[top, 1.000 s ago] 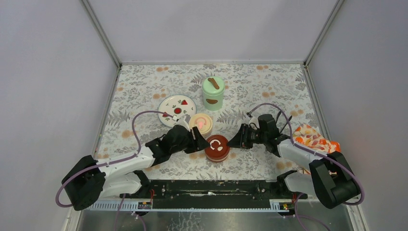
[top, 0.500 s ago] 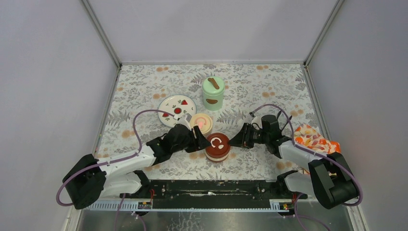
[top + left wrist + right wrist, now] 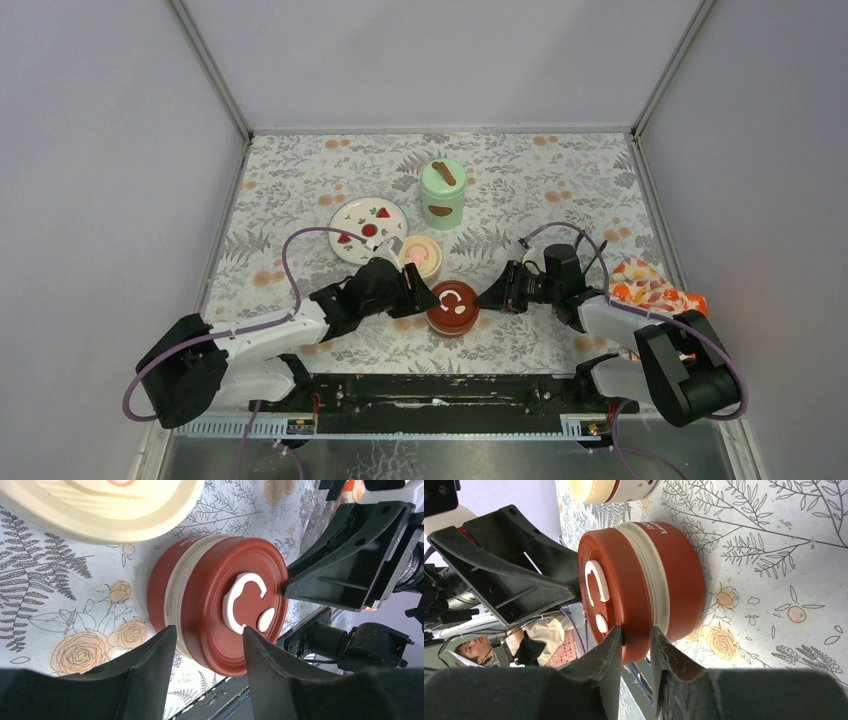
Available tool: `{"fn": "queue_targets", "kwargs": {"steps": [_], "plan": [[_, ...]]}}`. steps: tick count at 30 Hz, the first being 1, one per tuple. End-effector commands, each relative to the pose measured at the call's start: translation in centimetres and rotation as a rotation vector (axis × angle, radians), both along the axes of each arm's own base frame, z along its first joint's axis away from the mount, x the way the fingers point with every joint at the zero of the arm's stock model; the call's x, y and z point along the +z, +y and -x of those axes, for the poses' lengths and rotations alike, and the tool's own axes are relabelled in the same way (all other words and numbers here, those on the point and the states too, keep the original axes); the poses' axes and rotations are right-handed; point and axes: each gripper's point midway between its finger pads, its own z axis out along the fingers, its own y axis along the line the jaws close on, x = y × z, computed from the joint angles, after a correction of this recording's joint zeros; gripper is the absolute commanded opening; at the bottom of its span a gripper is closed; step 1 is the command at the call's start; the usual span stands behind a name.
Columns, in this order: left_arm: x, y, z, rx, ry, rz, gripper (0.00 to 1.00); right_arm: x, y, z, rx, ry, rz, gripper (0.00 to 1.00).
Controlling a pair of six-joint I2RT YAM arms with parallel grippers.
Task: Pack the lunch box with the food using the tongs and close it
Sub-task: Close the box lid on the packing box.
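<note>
Right gripper (image 3: 636, 632) clamped on rim of red lid (image 3: 614, 555), reaching in from right. Left gripper (image 3: 209, 634) jaws apart, straddling red-lidded bowl (image 3: 452, 306) from left; contact unclear. Bowl sits near centre, just nearer than cream-lidded bowl (image 3: 420, 255); green jar (image 3: 443, 192) farther back, lidded. Tongs, food not visible.

Risks:
- shallow pinch slips off rim
- unbraced bowl drags or tips with lid
- left fingers close on lid, not body, and pin it

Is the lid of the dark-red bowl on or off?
On. The dark-red lid sits level atop its bowl, with no gap visible.
</note>
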Motion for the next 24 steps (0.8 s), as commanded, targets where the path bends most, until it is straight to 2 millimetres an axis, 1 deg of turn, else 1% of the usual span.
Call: {"fn": "queue_targets", "kwargs": {"steps": [1,6,10,14,18,24], "plan": [[1.0,-0.8,-0.6,-0.011,-0.035,0.010,0.58,0.6,0.4,-0.1,0.022,-0.032,-0.045,0.13],[0.9,-0.9,-0.6,-0.012,-0.030,0.007,0.56,0.5,0.4,-0.2,0.024,-0.031,-0.046,0.13],[0.5,-0.9,-0.6,-0.010,-0.023,-0.001,0.55,0.7,0.5,-0.4,0.025,-0.037,-0.043,0.14],[-0.1,-0.7,-0.6,-0.003,-0.009,-0.026,0.54,0.3,0.3,-0.4,0.023,-0.034,-0.020,0.15],[-0.4,-0.6,-0.6,0.002,-0.005,-0.042,0.50,0.0,0.1,-0.3,0.025,-0.029,-0.007,0.17],[-0.4,-0.5,-0.4,-0.005,0.001,-0.055,0.46,-0.1,0.0,-0.3,0.023,-0.035,0.012,0.25]]}}
